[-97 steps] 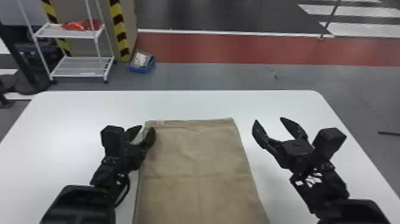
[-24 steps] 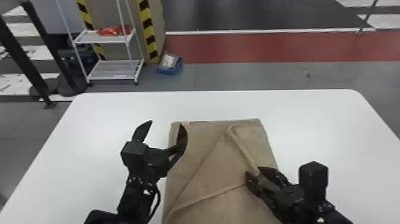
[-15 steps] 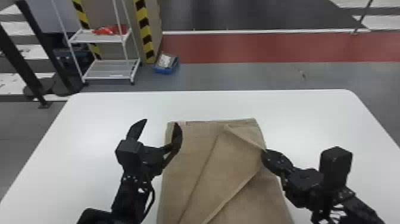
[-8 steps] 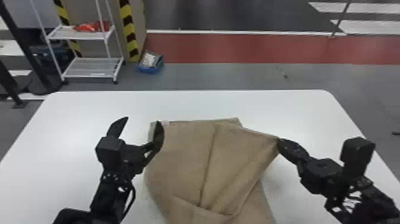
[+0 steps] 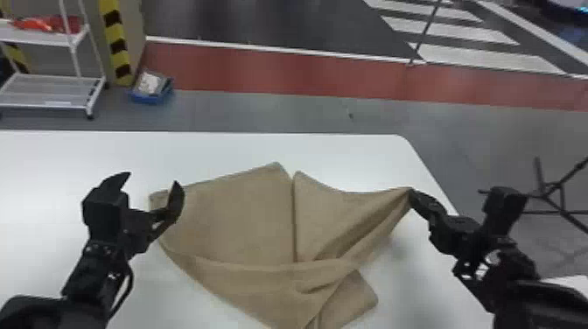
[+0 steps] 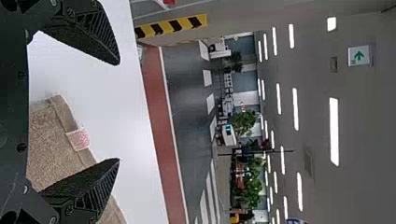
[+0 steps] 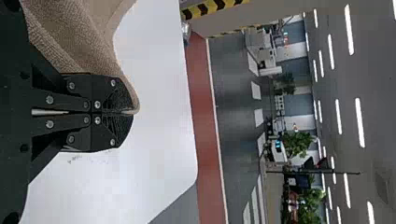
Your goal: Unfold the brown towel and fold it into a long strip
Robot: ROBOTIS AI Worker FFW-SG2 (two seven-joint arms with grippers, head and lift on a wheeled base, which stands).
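Note:
The brown towel (image 5: 245,218) lies partly unfolded on the white table, its right part drawn out in creases toward my right gripper (image 5: 413,197). That gripper is shut on a towel corner, raised a little above the table's right side. In the right wrist view the fingers of my right gripper (image 7: 128,112) pinch the edge of the brown towel (image 7: 84,37). Over the towel's left edge, my left gripper (image 5: 153,181) stands open. In the left wrist view, the towel (image 6: 51,149) with a pinkish label lies beneath my open left gripper (image 6: 119,112).
The white table (image 5: 210,148) has its far right corner near my right arm. Beyond it stand a white shelf rack (image 5: 52,89) and a blue bin (image 5: 151,89) on the floor. A dark metal stand (image 5: 555,192) is off the table's right side.
The right gripper has pulled the towel corner farther right, opening the fold and skewing the whole towel. The head view has swung to the right. The left gripper remains open.

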